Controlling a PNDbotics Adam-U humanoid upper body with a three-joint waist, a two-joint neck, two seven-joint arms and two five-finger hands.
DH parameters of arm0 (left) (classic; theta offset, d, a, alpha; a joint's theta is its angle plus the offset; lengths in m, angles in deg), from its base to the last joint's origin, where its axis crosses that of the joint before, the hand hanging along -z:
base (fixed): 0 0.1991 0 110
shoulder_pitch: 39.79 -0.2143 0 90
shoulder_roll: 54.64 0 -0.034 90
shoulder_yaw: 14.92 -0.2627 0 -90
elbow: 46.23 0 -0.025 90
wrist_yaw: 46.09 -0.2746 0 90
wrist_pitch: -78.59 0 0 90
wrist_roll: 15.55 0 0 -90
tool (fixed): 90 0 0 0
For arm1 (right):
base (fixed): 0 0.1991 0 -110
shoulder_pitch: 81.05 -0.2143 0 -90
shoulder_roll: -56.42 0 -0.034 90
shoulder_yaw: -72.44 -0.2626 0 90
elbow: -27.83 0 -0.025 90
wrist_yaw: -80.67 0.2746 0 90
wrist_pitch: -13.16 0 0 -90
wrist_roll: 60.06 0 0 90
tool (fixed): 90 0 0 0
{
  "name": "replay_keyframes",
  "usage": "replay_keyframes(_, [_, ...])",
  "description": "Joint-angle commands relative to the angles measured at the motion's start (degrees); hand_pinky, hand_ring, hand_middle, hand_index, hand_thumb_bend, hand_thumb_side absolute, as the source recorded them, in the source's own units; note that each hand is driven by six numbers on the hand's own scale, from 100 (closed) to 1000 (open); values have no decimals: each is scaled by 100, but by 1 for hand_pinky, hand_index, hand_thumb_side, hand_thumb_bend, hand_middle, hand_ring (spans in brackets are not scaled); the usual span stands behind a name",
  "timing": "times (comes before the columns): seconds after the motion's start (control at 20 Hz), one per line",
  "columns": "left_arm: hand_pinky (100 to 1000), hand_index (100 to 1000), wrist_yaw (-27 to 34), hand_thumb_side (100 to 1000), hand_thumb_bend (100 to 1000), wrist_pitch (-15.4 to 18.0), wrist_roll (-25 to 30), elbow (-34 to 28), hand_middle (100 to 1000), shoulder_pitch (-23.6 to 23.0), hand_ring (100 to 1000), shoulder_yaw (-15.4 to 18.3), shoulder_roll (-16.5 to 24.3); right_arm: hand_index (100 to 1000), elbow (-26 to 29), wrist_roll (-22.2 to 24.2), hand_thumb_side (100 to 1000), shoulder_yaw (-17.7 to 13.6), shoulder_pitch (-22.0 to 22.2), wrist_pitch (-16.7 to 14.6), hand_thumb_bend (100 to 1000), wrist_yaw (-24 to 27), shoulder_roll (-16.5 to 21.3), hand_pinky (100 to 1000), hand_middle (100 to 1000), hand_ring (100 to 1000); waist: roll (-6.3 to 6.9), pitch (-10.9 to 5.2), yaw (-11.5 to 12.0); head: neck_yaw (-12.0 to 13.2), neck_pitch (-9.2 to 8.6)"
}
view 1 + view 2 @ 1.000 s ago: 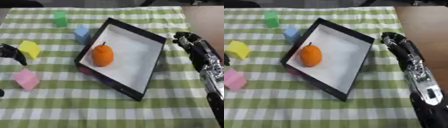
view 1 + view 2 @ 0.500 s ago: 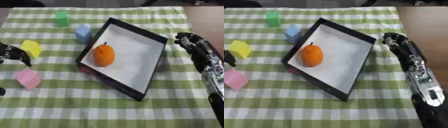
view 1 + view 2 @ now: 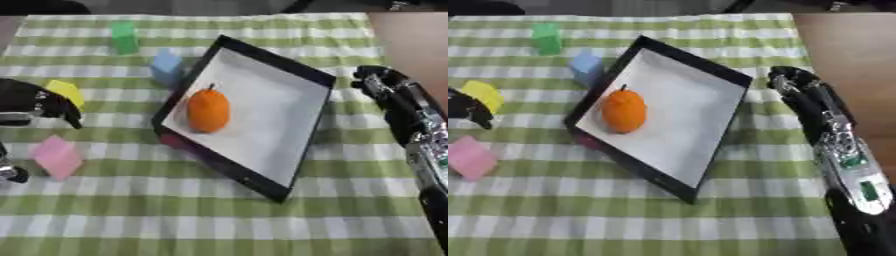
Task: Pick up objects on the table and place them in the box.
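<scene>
Green-checked tablecloth (image 3: pixel 219 220): box (image 3: pixel 262 165) holding orange fruit (image 3: pixel 208 110); outside remain green block (image 3: pixel 124 37), blue block (image 3: pixel 166 66) beside its rim, pink block (image 3: pixel 58 157) and yellow block (image 3: pixel 66 92), which left hand (image 3: pixel 35 102) is near, fingers curled; right hand (image 3: pixel 798 85) idle, grip undeterminable.

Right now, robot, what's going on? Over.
Left hand beside yellow block, holding nothing. Right hand idle beside black-rimmed box. Orange fruit already inside. Pink block waiting.
</scene>
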Motion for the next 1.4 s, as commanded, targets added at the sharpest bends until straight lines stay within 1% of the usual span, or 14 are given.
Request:
replay_keyframes(0.05, [844, 846, -154, 100, 755, 314, 239, 138, 813, 130, 833, 36, 6, 748, 59, 13, 481, -31, -20, -14, 131, -39, 99, 973, 735, 790, 74, -153, -4, 32, -16])
replay_keyframes(0.45, [843, 842, -383, 100, 744, 469, 194, 516, 816, 203, 832, 15, -258, 748, 49, 14, 483, -33, -11, -14, 129, -37, 69, 973, 735, 790, 53, -130, -19, 82, -16])
replay_keyframes(0.65, [843, 835, -402, 100, 722, 519, 162, 651, 812, 223, 830, -5, -371, 748, 49, 14, 483, -35, -12, -13, 128, -37, 58, 973, 735, 790, 50, -120, -30, 93, -16])
replay_keyframes(0.7, [835, 833, -400, 100, 695, 527, 163, 686, 807, 221, 822, -12, -397, 748, 48, 13, 484, -36, -12, -13, 127, -38, 57, 973, 735, 790, 50, -116, -33, 98, -16])
replay_keyframes(0.75, [834, 832, -396, 100, 691, 533, 173, 722, 806, 218, 820, -21, -423, 747, 46, 13, 484, -36, -11, -12, 127, -38, 54, 973, 735, 790, 50, -113, -36, 102, -16])
replay_keyframes(0.95, [829, 811, -352, 100, 645, 552, 238, 818, 771, 197, 807, -51, -486, 748, 45, 13, 485, -38, -10, -12, 126, -36, 49, 973, 735, 790, 53, -107, -42, 113, -16])
replay_keyframes(1.05, [818, 792, -321, 100, 619, 548, 272, 829, 740, 191, 791, -54, -495, 748, 45, 15, 485, -38, -11, -12, 125, -35, 48, 973, 735, 790, 53, -108, -41, 117, -16])
replay_keyframes(1.15, [807, 753, -285, 100, 589, 536, 300, 811, 693, 182, 766, -54, -490, 748, 45, 14, 486, -40, -11, -13, 125, -35, 49, 973, 735, 790, 51, -110, -42, 118, -16])
replay_keyframes(1.35, [807, 753, -226, 100, 589, 489, 353, 756, 693, 171, 766, -49, -474, 748, 45, 14, 486, -41, -10, -14, 125, -33, 51, 973, 735, 790, 49, -111, -43, 118, -16])
replay_keyframes(1.4, [774, 651, -206, 100, 445, 476, 348, 730, 594, 171, 699, -29, -456, 748, 44, 12, 487, -42, -8, -14, 122, -33, 53, 973, 735, 790, 47, -113, -36, 109, -16])
